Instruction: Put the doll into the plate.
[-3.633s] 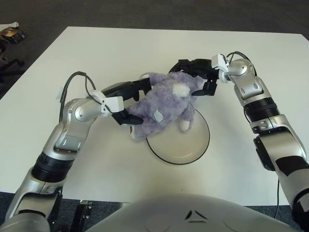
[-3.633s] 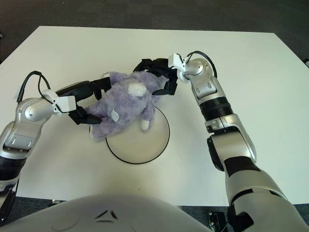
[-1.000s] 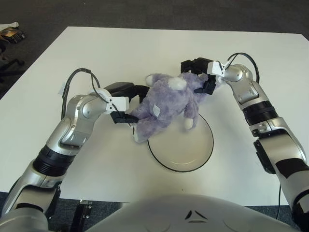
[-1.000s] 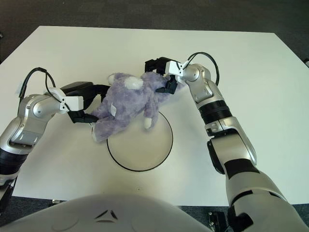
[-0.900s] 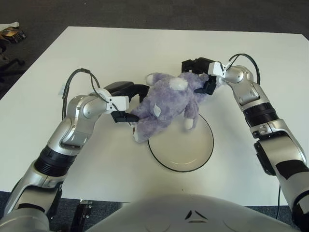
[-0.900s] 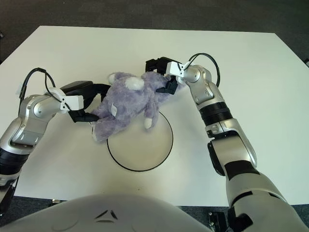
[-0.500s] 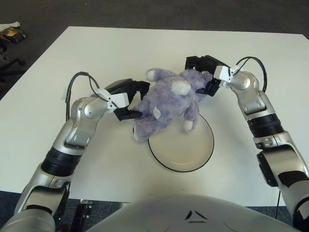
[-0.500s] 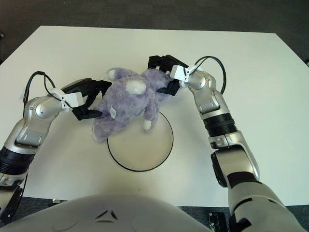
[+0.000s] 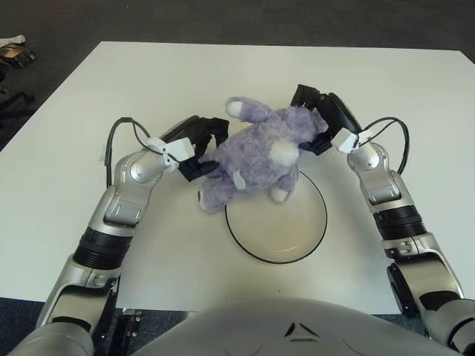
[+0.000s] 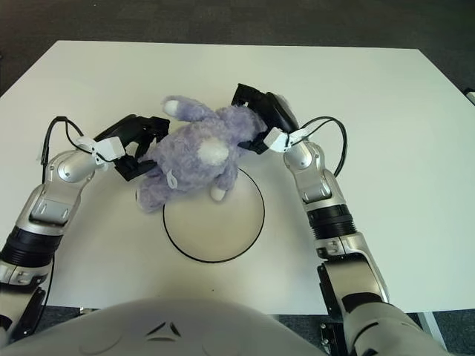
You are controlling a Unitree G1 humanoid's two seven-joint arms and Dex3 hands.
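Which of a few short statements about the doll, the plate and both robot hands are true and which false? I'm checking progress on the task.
1. Both robot hands grip the doll. True: the left robot hand and the right robot hand hold opposite sides.
2. The doll lies fully inside the plate. False: it only overlaps the far rim.
3. The doll is green. False: it is purple.
4. The plate has a dark rim. True.
5. The table is white. True.

White table (image 9: 185,81), dark carpet (image 9: 223,18)
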